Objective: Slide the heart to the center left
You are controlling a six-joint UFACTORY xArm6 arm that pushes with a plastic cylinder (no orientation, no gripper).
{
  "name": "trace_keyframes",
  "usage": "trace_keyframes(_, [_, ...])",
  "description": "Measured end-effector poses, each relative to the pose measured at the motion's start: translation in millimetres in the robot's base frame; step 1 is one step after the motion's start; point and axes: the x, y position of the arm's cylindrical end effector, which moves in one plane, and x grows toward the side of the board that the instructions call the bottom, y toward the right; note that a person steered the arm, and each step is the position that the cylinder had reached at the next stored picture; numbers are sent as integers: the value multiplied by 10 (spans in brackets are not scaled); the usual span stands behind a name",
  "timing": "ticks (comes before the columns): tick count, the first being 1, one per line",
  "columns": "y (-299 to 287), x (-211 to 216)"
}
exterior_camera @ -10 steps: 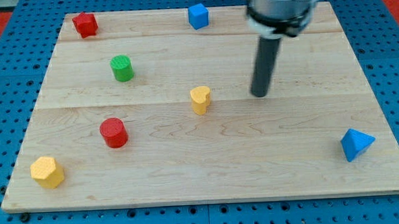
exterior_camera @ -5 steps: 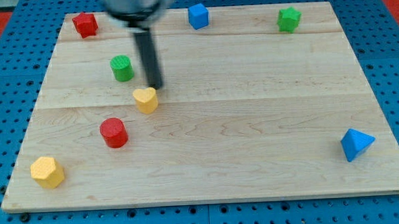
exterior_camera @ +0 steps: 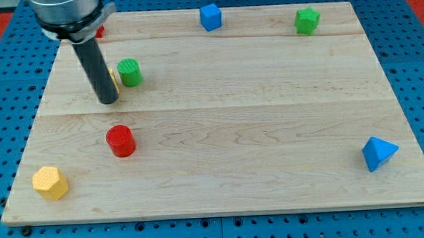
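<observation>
On the wooden surface [exterior_camera: 221, 169], starting at the view's left, a yellow block [exterior_camera: 50, 183] with a faceted, roughly hexagonal top sits near the bottom left corner. Above it, at the top left, a red block [exterior_camera: 99, 30] is mostly hidden behind the arm's grey collar, so its shape cannot be told.

The dark rod comes down from that collar at a slight tilt, and my tip [exterior_camera: 109, 100] rests on the surface at the centre left. There is no end effector with jaws here, only this plain rod, so there is nothing to stand apart or pressed together. The yellow heart [exterior_camera: 115, 81] shows only as a thin sliver at the rod's right edge, just above the tip; the rod covers most of it, and the two appear to touch. So the heart lies in the centre-left part of the surface, squeezed between the rod and the green cylinder [exterior_camera: 130, 71], which stands just beside it on the right. Whether heart and cylinder touch cannot be made out.

Below these, a red cylinder [exterior_camera: 120, 141] stands upright, well apart from the tip.

Further right, a blue cube [exterior_camera: 210, 17] sits at the top edge near the middle. A green block [exterior_camera: 307, 20] with a notched, star-like outline is near the top right. A blue wedge-shaped block [exterior_camera: 378, 153] lies alone at the lower right, well apart from everything else.
</observation>
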Motion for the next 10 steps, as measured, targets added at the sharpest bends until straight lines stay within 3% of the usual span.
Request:
trace_keyframes(1, [355,-189])
trace_keyframes(2, [-300,-508])
trace_keyframes(3, [-438,-723])
trace_keyframes(4, [-245,-477])
trace_keyframes(6, [-759,-373])
trace_keyframes(8, [1861,-99])
trace_keyframes(10, [2362,1520])
